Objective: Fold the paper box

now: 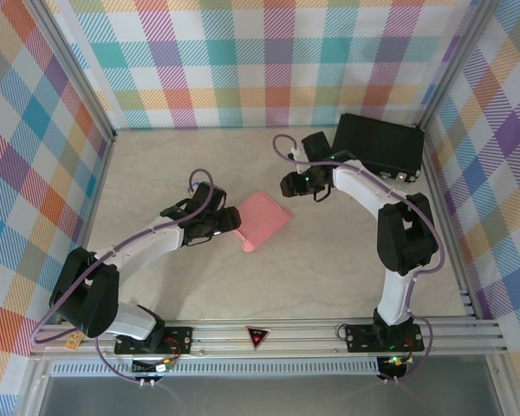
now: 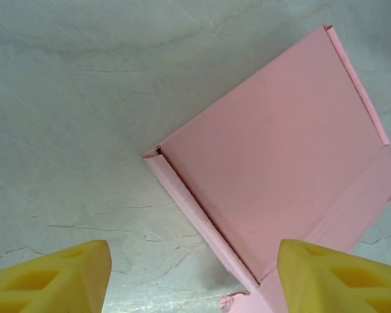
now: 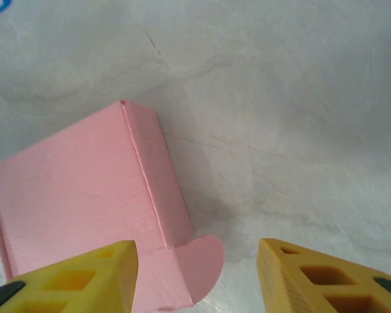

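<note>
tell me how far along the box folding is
Mostly done: the paper box lies on the table as a closed shape with its side walls creased. In hand: nothing, since the left gripper and right gripper are both open beside it. Left: a rounded tab sticks out at one corner and looks untucked.

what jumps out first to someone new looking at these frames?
The pink paper box in the middle of the table, with the left gripper and right gripper on either side of it, both open and gripping nothing. Next come the loud plaid walls around the cell and the black case in the far right corner.
</note>
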Tool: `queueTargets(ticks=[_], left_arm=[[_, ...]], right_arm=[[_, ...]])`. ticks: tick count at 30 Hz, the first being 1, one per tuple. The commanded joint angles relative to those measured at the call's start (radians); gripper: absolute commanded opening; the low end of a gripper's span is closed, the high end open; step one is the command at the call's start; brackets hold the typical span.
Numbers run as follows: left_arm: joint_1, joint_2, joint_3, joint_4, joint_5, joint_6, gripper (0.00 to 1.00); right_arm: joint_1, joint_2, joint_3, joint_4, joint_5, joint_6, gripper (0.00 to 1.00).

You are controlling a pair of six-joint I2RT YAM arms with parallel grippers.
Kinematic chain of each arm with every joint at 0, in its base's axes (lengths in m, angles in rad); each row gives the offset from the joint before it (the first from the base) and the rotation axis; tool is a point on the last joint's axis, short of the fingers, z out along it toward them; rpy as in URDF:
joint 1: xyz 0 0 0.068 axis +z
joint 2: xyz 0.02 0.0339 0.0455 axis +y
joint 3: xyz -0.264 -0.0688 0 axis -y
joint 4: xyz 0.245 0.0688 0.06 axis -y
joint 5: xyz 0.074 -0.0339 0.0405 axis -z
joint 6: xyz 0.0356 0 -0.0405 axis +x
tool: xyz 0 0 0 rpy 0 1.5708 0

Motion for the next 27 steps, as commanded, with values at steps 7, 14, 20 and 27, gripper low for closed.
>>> queueTargets(ticks=[7, 14, 20, 27], left_arm=[[0.013, 0.001, 0.025, -0.036, 0.037, 0.089, 0.68], [-0.109, 0.002, 0.086, -0.066, -0.064, 0.285, 0.75], [-0.307, 0.045, 0.124, -0.047, -0.339, 0.564, 0.83], [-0.438, 0.262, 0.233, -0.044, -0.546, 0.756, 0.86]], right_arm=[[-0.021, -0.123, -0.210, 0.068, -0.047, 0.095, 0.51], [-0.039, -0.218, -0.389, 0.135, -0.065, 0.187, 0.48], [-0.080, -0.295, -0.512, 0.197, -0.067, 0.248, 0.48], [-0.166, -0.352, -0.607, 0.249, -0.126, 0.303, 0.49]])
